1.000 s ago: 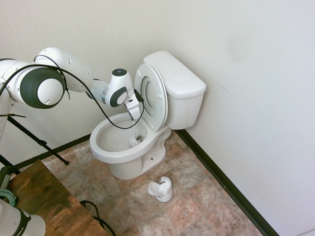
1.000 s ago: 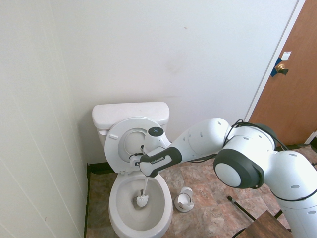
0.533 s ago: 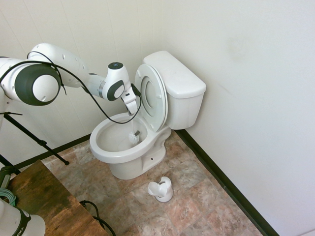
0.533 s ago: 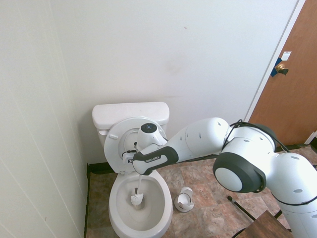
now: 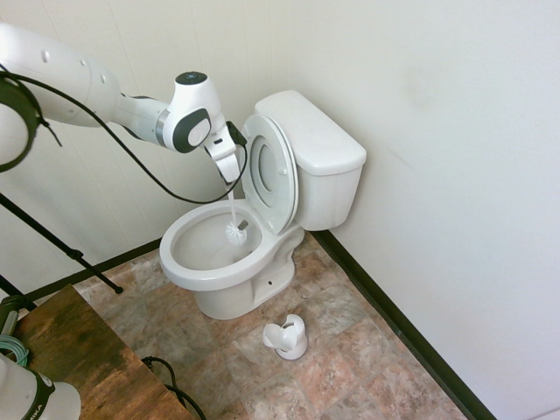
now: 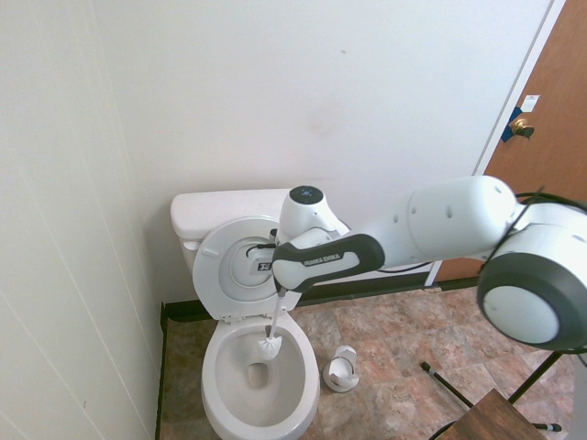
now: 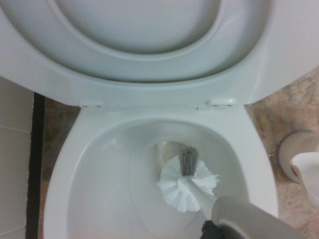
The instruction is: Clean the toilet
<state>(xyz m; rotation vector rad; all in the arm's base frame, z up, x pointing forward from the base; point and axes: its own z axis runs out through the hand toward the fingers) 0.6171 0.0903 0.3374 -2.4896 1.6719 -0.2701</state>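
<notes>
The white toilet point(image 5: 229, 296) stands in the corner with its seat and lid point(image 5: 271, 171) raised against the tank point(image 6: 229, 211). My gripper point(image 5: 227, 171) hangs above the back of the bowl, shut on the thin handle of a white toilet brush. The brush head point(image 5: 236, 232) hangs inside the bowl, close to its rear wall. Seen from the other side, the gripper point(image 6: 278, 286) is just in front of the lid and the brush head point(image 6: 269, 346) sits above the drain. In the wrist view the bristles point(image 7: 187, 185) hover over the bowl point(image 7: 99, 174).
A small white brush holder point(image 5: 287, 337) sits on the tiled floor right of the toilet base, also seen as the holder point(image 6: 341, 369). A wooden table point(image 5: 79, 359) stands at the lower left. Walls close in behind and beside the toilet; a brown door point(image 6: 541, 165) is at the far right.
The arm has risen and drawn back. The brush has lifted from low in the bowl to a higher spot near the rear wall.
</notes>
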